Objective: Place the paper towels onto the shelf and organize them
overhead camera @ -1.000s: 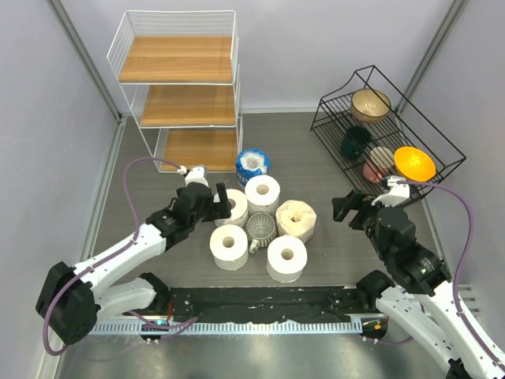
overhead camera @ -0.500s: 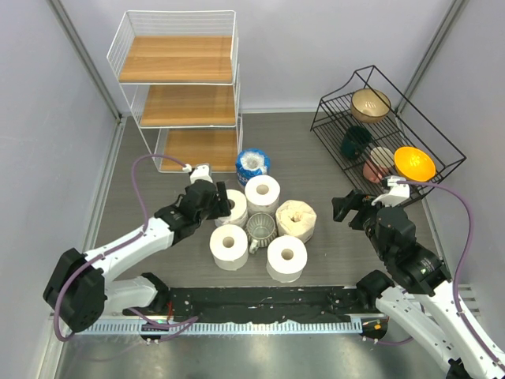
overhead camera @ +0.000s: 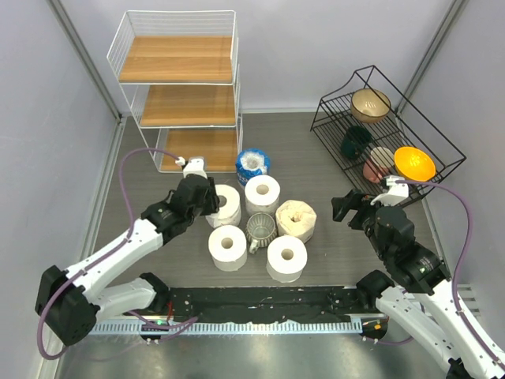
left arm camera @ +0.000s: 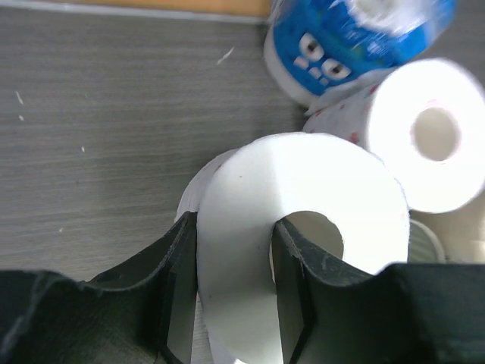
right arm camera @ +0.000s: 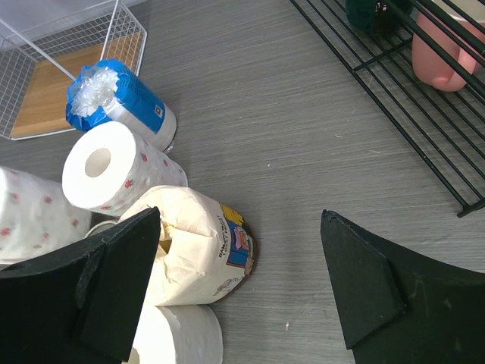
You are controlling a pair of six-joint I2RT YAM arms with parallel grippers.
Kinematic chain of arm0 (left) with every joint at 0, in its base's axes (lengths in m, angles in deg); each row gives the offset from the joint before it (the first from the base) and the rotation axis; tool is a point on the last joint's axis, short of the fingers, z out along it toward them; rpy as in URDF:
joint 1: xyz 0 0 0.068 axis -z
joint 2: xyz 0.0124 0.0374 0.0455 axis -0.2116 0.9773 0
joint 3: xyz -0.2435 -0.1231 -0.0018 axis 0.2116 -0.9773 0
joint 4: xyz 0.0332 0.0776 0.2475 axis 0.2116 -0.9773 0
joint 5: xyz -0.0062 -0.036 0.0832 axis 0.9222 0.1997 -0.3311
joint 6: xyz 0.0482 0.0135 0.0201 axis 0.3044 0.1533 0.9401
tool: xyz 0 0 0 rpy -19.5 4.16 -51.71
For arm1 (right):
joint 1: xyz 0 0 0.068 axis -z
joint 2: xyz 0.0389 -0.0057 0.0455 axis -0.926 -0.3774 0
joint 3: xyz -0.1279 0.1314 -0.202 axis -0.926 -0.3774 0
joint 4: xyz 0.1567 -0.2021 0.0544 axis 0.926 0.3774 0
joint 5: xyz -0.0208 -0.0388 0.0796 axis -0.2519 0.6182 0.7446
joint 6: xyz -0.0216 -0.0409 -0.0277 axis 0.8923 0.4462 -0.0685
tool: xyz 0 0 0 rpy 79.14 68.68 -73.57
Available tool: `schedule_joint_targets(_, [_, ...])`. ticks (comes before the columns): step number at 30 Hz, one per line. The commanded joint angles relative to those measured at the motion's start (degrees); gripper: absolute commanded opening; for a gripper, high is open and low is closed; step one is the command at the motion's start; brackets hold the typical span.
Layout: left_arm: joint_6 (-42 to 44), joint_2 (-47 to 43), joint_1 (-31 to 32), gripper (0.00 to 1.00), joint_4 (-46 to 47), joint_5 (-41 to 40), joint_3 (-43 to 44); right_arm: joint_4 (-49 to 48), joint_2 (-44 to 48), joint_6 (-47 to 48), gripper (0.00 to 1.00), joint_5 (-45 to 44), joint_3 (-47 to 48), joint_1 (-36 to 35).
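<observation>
left fingers (left arm camera: pixel 178 303) now clamp a roll (left arm camera: pixel 250 220) by its wall, it's shifted slightly, shelf (overhead camera: pixel 197 148) run next; right fingers (right arm camera: pixel 364 280) gape empty.

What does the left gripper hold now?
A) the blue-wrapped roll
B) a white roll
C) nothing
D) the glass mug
B: the left gripper pinches the wall of the white roll, one finger inside its core and one outside.

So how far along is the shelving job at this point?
Done: nothing, the shelf has three bare boards. In hand: the left tool is shut on one roll, a finger inside its core. Left: all six need shelving; the other five rolls sit on the table, right tool open.
</observation>
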Motion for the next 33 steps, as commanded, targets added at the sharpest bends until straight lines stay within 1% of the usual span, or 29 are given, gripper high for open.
schedule_joint_targets(1, [2.62,-6.01,0.01,0.31,-2.31,-2.11,9.83,-1.94,-0.47,-0.79,0.91,-0.29,-0.02,-0.2])
schedule_joint_targets(2, [2.88,-6.62,0.01,0.32,-3.28,-2.46,12.89,-2.03,-0.47,-0.71,0.91,-0.2,-0.02,-0.2])
schedule_joint_targets(5, [4.55,-9.08,0.01,0.33,-6.79,-3.78,17.56,-2.03,-0.38,-0.88,0.91,-0.03,-0.11,-0.2])
schedule_joint_targets(8, [6.84,-10.67,0.01,0.34,-9.17,-5.71,26.16,-1.94,-0.38,-0.71,0.91,-0.2,-0.02,-0.2])
schedule_joint_targets(9, [7.45,-10.93,0.01,0.34,-10.05,-6.06,27.84,-1.94,-0.38,-0.79,0.91,-0.29,-0.02,-0.29])
schedule_joint_targets(14, [12.28,-10.41,0.01,0.34,-10.5,-8.7,37.6,-2.29,-0.47,-0.71,0.91,-0.03,-0.29,-0.12])
schedule_joint_targets(15, [13.16,-10.06,0.01,0.34,-10.06,-9.4,39.97,-2.29,-0.47,-0.79,0.91,-0.03,-0.29,-0.2])
schedule_joint_targets(18, [17.46,-8.66,0.01,0.36,-6.2,-12.91,42.35,-2.38,-0.56,-0.62,0.91,0.06,-0.29,-0.2])
schedule_joint_targets(20, [20.79,-6.81,-0.07,0.36,-2.51,-15.37,44.73,-2.38,-0.47,-0.36,0.91,0.06,-0.29,-0.2])
schedule_joint_targets(22, [23.27,-5.49,-0.16,0.36,0.74,-15.91,46.48,-2.38,-0.38,-0.35,0.91,-0.02,-0.29,-0.2])
schedule_joint_targets(23, [24.49,-3.92,-0.16,0.36,3.89,-16.17,47.19,-2.47,-0.3,-0.27,0.91,-0.29,-0.37,-0.2])
schedule_joint_targets(25, [27.22,-1.81,-0.6,0.36,5.58,-16.26,49.56,-2.56,-0.03,-0.35,0.92,-0.29,-0.38,-0.2])
schedule_joint_targets(28, [30.21,2.94,-1.74,0.35,7.52,-15.92,55.36,-2.56,0.23,-0.35,0.91,-0.29,-0.46,-0.2])
schedule_joint_targets(29, [30.66,4.0,-2.18,0.34,7.79,-15.56,58.07,-2.56,0.23,-0.35,0.91,-0.29,-0.46,-0.2])
schedule_joint_targets(33, [30.66,9.09,-6.65,0.34,10.15,-12.49,61.86,-2.47,0.14,-0.27,0.91,-0.29,-0.29,-0.2])
